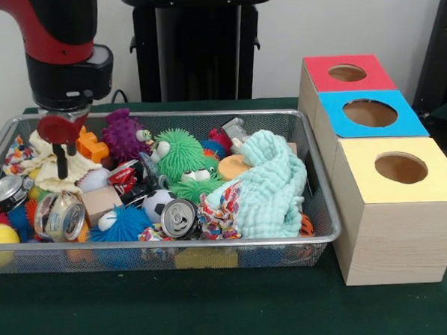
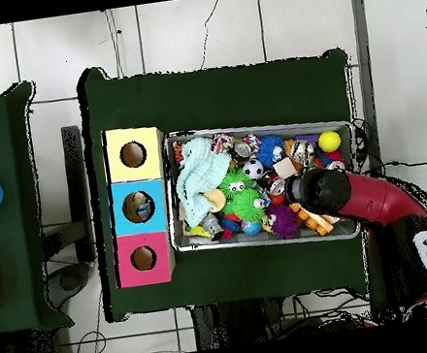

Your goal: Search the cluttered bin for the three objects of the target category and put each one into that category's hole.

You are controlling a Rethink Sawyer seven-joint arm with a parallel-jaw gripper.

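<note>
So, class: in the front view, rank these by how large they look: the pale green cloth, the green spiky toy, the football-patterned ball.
1. Pale green cloth
2. Green spiky toy
3. Football-patterned ball, partly hidden, yet clearly smallest.

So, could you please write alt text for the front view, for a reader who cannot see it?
A red and black robot arm lowers its gripper into a silver wire mesh bin crowded with toys, metal cans and a mint green cloth. At the right, three pale wooden boxes stand in a row, topped red, blue and yellow.
</note>
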